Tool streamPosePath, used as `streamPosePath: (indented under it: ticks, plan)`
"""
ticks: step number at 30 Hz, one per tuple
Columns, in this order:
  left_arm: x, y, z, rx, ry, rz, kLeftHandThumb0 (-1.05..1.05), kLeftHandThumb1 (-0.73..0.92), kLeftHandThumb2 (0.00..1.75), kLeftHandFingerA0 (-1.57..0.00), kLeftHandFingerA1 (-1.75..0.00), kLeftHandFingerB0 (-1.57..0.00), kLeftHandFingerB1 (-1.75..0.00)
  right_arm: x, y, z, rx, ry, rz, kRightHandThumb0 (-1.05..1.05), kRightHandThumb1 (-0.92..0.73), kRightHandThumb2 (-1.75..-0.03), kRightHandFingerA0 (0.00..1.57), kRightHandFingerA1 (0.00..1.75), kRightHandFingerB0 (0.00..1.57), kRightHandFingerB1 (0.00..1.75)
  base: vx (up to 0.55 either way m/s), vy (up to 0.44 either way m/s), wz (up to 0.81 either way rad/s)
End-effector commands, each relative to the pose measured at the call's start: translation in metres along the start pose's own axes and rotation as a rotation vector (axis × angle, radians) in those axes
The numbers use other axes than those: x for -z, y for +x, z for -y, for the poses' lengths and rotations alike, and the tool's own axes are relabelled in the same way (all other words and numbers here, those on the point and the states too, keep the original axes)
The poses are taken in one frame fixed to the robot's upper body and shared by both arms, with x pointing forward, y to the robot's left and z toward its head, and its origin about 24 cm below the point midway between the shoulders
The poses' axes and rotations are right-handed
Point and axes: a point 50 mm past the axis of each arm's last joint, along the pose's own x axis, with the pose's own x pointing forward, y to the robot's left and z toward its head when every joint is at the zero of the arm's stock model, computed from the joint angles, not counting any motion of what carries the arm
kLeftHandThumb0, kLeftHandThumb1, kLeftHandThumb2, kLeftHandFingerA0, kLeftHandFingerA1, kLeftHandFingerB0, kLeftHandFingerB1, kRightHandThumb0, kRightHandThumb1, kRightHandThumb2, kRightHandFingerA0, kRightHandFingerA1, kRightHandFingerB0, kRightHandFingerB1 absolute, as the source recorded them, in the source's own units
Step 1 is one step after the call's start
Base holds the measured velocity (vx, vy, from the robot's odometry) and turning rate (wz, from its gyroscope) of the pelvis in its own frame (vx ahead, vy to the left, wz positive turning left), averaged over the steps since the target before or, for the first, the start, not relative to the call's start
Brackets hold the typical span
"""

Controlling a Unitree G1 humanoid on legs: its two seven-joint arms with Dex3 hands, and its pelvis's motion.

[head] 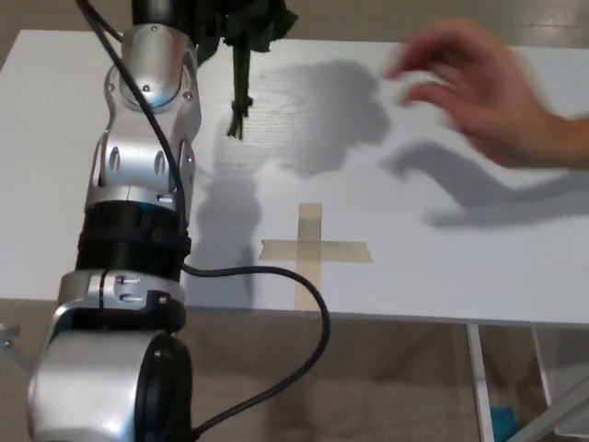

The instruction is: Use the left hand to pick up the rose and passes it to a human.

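My left arm (143,166) reaches up over the white table (460,267), and only the black base of my left hand (189,14) shows at the top edge. It is shut on the rose: its dark green stem (239,87) hangs down from the hand, with leaves (267,20) beside it. The pink blooms are above the picture and hidden. A person's open hand (474,87) comes in from the right, blurred, level with the stem and apart from it. My right hand does not show.
A cross of tan tape (309,250) is stuck on the table near its front edge. A black cable (294,304) loops off my arm below the table edge. Shadows of the rose and the person's hand fall on the tabletop.
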Motion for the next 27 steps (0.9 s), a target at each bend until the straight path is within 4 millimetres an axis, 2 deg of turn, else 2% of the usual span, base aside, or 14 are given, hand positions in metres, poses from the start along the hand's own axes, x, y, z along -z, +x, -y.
streamPosePath:
  ticks: [1,4,14,15,18,20,22,27]
  plan:
    - [0.008,0.003,0.009,0.064,-0.225,-0.159,-0.18,0.77,0.77,-1.06,-1.44,-0.84,-1.06,0.005,-0.001,0.001,-0.013,0.003,-0.026,-0.31,-0.68,-0.59,0.69,0.43,0.55,0.38,0.0,0.0,0.0]
    - [0.014,0.001,0.012,0.067,-0.256,-0.227,-0.17,0.78,0.78,-1.03,-1.52,-0.8,-1.09,0.003,0.0,-0.001,-0.022,0.004,-0.027,-0.31,-0.68,-0.59,0.69,0.43,0.54,0.38,0.0,0.0,0.0]
    - [0.032,-0.013,0.025,0.096,-0.272,-0.289,-0.17,0.8,0.75,-1.01,-1.5,-0.79,-1.03,0.011,-0.003,-0.004,-0.035,-0.009,-0.039,-0.31,-0.68,-0.59,0.69,0.43,0.54,0.38,0.0,0.0,0.0]
    - [0.035,-0.016,0.028,0.107,-0.273,-0.29,-0.17,0.79,0.74,-1.02,-1.46,-0.81,-1.02,0.012,-0.003,-0.005,-0.036,-0.011,-0.039,-0.37,-0.59,-0.79,0.64,0.55,0.5,0.5,0.0,0.0,0.0]
    - [0.045,-0.025,0.042,0.121,-0.277,-0.306,-0.18,0.8,0.73,-1.03,-1.44,-0.83,-1.02,0.012,-0.003,-0.006,-0.04,-0.015,-0.039,-0.37,-0.59,-0.79,0.64,0.55,0.5,0.5,0.0,0.0,0.0]
    - [0.045,-0.026,0.043,0.121,-0.276,-0.306,-0.18,0.8,0.73,-1.03,-1.44,-0.83,-1.02,0.012,-0.003,-0.006,-0.04,-0.015,-0.039,-0.37,-0.59,-0.79,0.64,0.55,0.5,0.5,0.0,0.0,0.0]
    - [0.054,-0.034,0.058,0.153,-0.308,-0.326,-0.16,0.79,0.75,-1.03,-1.41,-0.83,-1.01,0.012,-0.003,-0.006,-0.038,-0.021,-0.04,-0.38,-0.59,-0.79,0.66,0.56,0.5,0.5,0.0,0.0,0.0]
    - [0.057,-0.038,0.065,0.173,-0.313,-0.332,-0.15,0.79,0.75,-1.01,-1.43,-0.84,-1.04,0.011,-0.003,-0.005,-0.039,-0.022,-0.036,-0.37,-0.59,-0.79,0.65,0.56,0.5,0.5,0.0,0.0,0.0]
